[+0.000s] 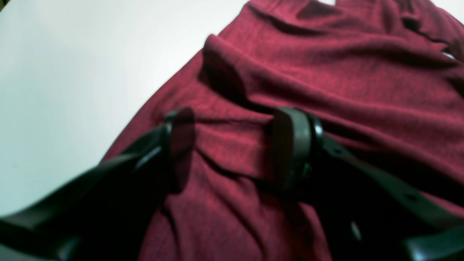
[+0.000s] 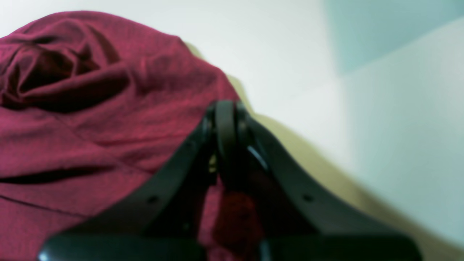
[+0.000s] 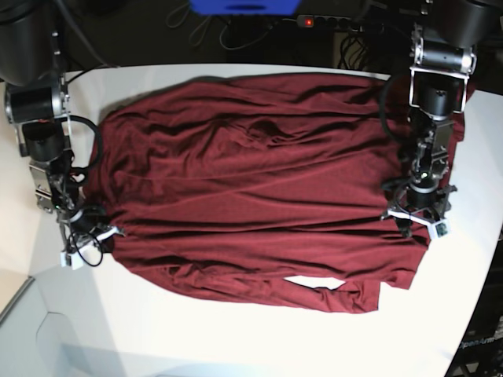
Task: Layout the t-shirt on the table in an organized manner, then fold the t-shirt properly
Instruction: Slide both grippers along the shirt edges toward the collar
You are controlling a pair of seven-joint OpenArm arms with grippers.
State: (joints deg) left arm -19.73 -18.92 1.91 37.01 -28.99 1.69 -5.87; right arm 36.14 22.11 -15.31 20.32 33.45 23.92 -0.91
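Dark maroon knit long-sleeved t-shirt (image 3: 251, 181) spread across white table (image 3: 236, 338); my right gripper (image 2: 225, 145) pinches edge, left gripper (image 1: 235, 145) half-open straddling fold; I'd pull evenly outward, low.

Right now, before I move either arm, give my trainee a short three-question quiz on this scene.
1. True or false: the t-shirt lies spread across the table, not folded into a neat stack.
2. Which gripper has its jaws apart over the cloth? A) left gripper B) right gripper
3. Fill in: in the right wrist view, the shut jaws pinch the shirt's ____.

Key: 1 true; 2 A; 3 edge
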